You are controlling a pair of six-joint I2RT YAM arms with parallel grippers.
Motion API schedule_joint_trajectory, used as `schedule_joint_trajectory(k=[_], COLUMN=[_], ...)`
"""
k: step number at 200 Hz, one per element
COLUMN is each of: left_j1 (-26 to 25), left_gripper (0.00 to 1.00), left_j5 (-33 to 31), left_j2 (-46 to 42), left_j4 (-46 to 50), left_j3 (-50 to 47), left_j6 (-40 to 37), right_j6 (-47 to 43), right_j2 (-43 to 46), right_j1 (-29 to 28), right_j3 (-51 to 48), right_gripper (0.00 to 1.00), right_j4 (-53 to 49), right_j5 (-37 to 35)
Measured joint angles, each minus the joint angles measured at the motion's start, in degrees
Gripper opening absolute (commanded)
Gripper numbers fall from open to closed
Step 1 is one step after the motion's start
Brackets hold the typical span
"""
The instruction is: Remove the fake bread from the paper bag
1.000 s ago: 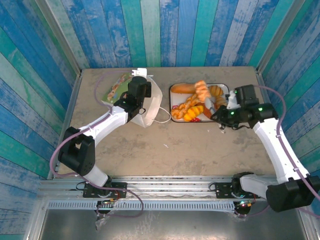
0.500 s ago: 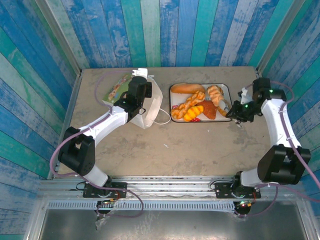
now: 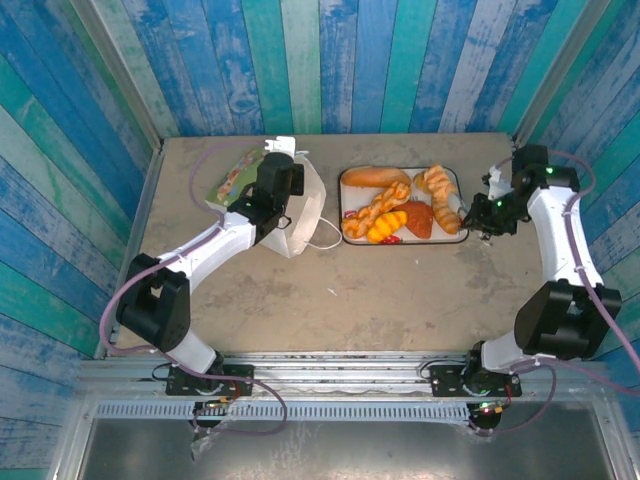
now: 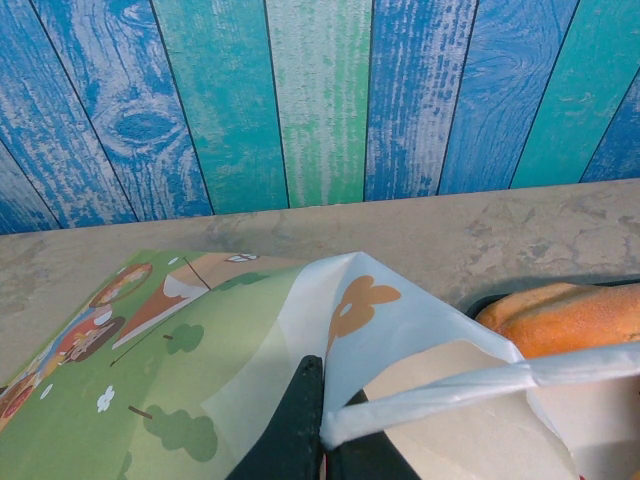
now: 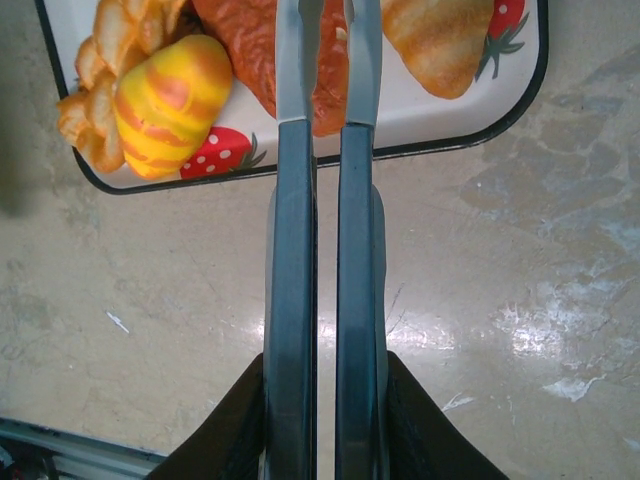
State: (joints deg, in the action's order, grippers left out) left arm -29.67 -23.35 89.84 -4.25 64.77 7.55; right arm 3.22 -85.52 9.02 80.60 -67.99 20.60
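The white paper bag point(image 3: 300, 212) lies on the table left of the tray, and my left gripper point(image 3: 275, 182) is shut on its raised rim beside a handle point(image 4: 470, 385). In the left wrist view the black fingertips point(image 4: 300, 400) pinch the bag point(image 4: 400, 320). Several pieces of fake bread point(image 3: 392, 210) lie on the strawberry tray point(image 3: 400, 243): a long roll point(image 3: 375, 177), a twisted braid point(image 3: 368, 210), a yellow-orange bun point(image 5: 170, 105) and a red-brown pastry point(image 5: 240, 40). My right gripper point(image 3: 482, 212) is shut on metal tongs point(image 5: 325, 200); their tips hold a striped piece of bread over the tray.
A green illustration is printed on the bag's left side. The blue plank walls stand close behind the table, and the right arm is near the right wall. Bare tabletop stretches in front of the tray and bag point(image 3: 380, 290).
A second ago the tongs held a braided piece above the tray. That piece is still held by the tongs over the tray, and the right arm has swung back to the right. The left arm has stayed still.
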Motion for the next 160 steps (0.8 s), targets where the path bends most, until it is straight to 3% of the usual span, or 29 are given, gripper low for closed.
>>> schedule_joint_trajectory(k=[160], left_j1=[0.0], left_gripper=[0.00], left_j5=[1.1], left_j2=[0.0], left_j4=[-0.1], left_j3=[0.0], left_j6=[0.1], right_j6=[-1.4], right_j2=[-7.3], right_j1=[-0.6], right_j3=[4.4], right_gripper=[0.10], right_j4=[-1.8], right_j5=[1.7])
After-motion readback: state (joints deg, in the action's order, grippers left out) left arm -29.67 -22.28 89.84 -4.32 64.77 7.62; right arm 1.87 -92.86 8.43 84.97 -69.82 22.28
